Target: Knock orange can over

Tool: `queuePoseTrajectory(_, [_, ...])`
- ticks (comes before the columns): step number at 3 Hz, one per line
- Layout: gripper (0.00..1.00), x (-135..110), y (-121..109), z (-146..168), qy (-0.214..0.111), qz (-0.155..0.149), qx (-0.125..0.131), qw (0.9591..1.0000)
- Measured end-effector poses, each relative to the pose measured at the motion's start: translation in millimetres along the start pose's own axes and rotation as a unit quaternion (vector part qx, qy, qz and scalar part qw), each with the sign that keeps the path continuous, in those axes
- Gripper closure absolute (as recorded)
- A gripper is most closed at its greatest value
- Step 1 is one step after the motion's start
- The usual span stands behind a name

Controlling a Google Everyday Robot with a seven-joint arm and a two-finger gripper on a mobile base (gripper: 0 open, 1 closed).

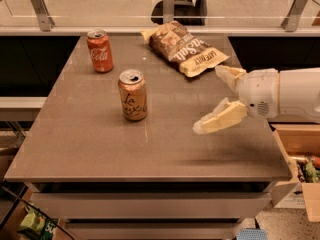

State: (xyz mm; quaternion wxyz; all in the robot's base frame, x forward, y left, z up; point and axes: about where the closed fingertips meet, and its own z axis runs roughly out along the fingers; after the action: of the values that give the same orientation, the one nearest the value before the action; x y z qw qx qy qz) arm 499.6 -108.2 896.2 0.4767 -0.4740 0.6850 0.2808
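Note:
The orange can (133, 95), pale orange-tan with dark cursive lettering and a silver top, stands upright on the grey table (100, 149), left of centre. My gripper (212, 99) reaches in from the right on a white arm, above the table's right side. Its two cream fingers are spread apart with nothing between them, one finger (220, 119) pointing left toward the can, the other (228, 75) behind it. The gripper is well right of the can and apart from it.
A red Coca-Cola can (100, 51) stands upright at the back left. A brown chip bag (185, 48) lies at the back centre, near the gripper's far finger. A glass rail runs behind the table. A cardboard box (300, 159) sits right of the table.

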Motion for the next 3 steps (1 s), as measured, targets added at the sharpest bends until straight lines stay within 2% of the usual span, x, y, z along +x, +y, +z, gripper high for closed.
queuePoseTrajectory(1, [0.00,-2.3,15.1,21.4,-0.025,-0.007,-0.016,0.9995])
queuePoseTrajectory(3, [0.00,-8.4,28.0,61.3,-0.072,-0.008,-0.039,0.9966])
